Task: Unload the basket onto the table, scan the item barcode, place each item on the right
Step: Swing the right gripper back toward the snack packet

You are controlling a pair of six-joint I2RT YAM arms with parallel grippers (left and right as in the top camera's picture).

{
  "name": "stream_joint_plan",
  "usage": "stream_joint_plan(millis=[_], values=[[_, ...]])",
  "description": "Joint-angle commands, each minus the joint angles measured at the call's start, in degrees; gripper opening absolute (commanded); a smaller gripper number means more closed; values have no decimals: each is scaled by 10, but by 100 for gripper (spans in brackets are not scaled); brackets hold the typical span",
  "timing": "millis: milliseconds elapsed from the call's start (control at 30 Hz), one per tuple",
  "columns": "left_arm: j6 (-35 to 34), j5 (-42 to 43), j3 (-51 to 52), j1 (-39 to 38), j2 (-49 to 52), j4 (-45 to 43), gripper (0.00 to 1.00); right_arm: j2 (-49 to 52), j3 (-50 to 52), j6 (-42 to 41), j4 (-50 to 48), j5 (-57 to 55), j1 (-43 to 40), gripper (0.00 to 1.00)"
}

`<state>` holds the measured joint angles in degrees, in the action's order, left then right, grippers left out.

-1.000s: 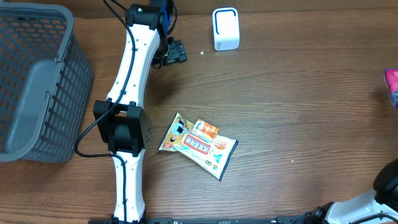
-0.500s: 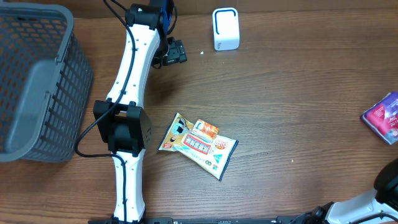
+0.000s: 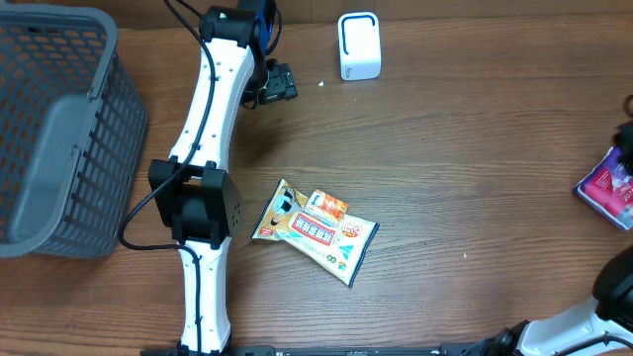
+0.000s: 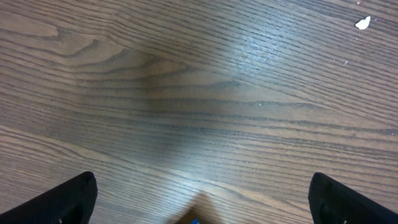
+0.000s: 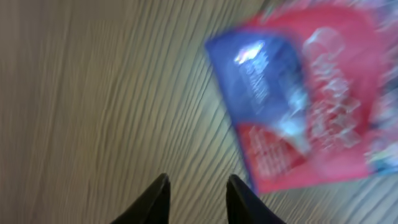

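Observation:
A pink and purple packet [image 3: 605, 188] lies flat at the table's right edge; the right wrist view shows it blurred, red and blue [image 5: 305, 93]. My right gripper [image 5: 198, 186] hangs over bare wood just beside its near corner, jaws a little apart with nothing between them. A yellow and orange snack packet [image 3: 315, 230] lies face up in the middle. A white scanner [image 3: 358, 45] stands at the back. My left gripper [image 3: 278, 84] hovers left of the scanner, wide open [image 4: 202, 199] over bare wood. No barcode shows.
A grey mesh basket [image 3: 59, 129] fills the far left. The left arm [image 3: 203, 188] stretches from the front edge to the back. A small white crumb [image 3: 322, 83] lies near the scanner.
The pink and purple packet, at the right edge a second ago, has come down onto the table. My right gripper has opened partway. The left arm is still.

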<state>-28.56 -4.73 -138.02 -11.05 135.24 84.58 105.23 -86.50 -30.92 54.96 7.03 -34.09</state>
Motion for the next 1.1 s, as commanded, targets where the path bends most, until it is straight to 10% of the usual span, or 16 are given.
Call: stream_joint_plan(millis=[0,467,1067], values=[[-6,-1,3,2,4,0,100,3,47,25,-14,-3,36,34],[-6,-2,3,2,5,0,100,4,122,-23,-71,-203,25,36],[-6,-2,3,2,5,0,100,-26,-6,123,51,174,44,51]])
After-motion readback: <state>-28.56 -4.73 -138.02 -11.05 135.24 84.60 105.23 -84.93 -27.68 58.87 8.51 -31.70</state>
